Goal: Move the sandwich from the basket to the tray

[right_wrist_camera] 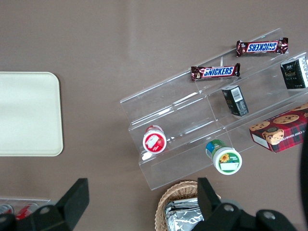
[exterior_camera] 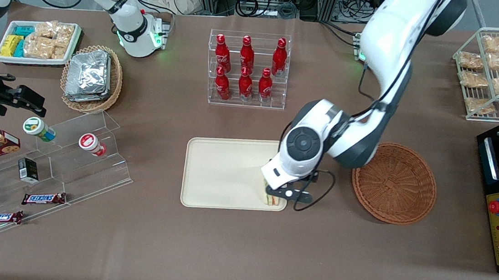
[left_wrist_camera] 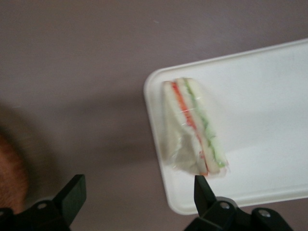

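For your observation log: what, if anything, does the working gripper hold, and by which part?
Nothing: the gripper hangs open above the sandwich, which lies on the tray.

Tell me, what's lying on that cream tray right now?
Only the sandwich, in a corner of the tray near the basket. The end effector hangs open above it, not gripping. In the front view the arm hides part of the tray.
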`<act>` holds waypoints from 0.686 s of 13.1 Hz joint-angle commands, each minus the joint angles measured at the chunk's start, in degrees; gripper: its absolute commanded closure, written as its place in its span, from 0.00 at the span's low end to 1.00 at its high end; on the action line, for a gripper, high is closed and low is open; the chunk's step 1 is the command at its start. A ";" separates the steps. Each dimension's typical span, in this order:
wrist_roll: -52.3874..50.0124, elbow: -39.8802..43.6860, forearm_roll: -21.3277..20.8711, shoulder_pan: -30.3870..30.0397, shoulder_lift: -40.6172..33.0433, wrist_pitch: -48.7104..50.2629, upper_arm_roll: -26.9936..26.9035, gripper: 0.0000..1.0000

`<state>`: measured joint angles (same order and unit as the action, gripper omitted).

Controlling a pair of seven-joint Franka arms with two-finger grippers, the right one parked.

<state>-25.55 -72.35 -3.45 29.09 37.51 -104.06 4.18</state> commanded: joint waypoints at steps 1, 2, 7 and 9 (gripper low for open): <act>-0.02 -1.83 0.20 0.00 -8.65 8.83 -4.07 0.00; 0.15 -1.74 0.20 0.00 -11.12 12.44 -5.66 0.00; 7.70 -1.74 0.03 0.00 -20.70 25.02 -14.18 0.00; 10.51 -1.83 0.11 0.08 -21.60 28.45 -18.05 0.00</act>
<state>-17.48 -72.45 -3.44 28.77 17.83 -77.86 -11.05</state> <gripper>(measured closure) 0.000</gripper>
